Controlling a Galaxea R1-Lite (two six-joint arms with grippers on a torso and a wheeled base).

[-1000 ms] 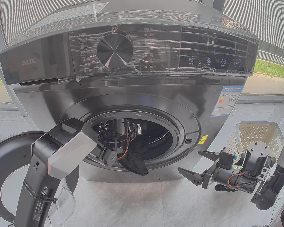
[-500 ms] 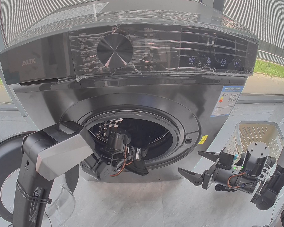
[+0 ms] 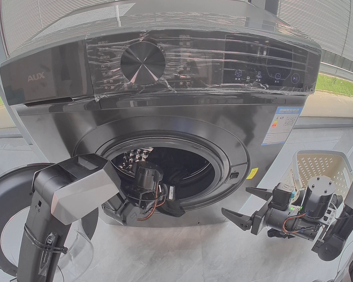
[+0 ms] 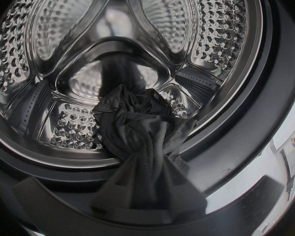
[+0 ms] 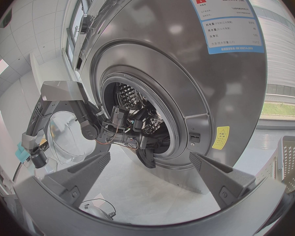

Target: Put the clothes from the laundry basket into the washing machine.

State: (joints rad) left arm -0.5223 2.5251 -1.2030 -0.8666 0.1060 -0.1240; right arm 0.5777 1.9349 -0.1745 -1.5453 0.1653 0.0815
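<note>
The grey washing machine (image 3: 208, 118) stands with its round opening uncovered. A black garment (image 4: 144, 138) lies half inside the steel drum (image 4: 88, 49) and drapes out over the dark door seal, hanging down the front (image 3: 175, 209). My left gripper (image 3: 166, 194) sits low at the opening's front lip, right at that garment (image 5: 148, 158). My right gripper (image 3: 237, 202) hovers open over the floor to the right of the machine, nothing between its fingers (image 5: 85, 174). The white perforated laundry basket (image 3: 321, 153) stands behind it.
The machine's door (image 3: 11, 200) is swung fully open to the left, beside my left arm. Pale tiled floor (image 3: 184, 255) stretches in front of the machine. Glass walls enclose the room behind.
My left arm has drawn back out of the drum and dropped to the opening's lower lip. The black garment still hangs over the lip. The right arm has not moved.
</note>
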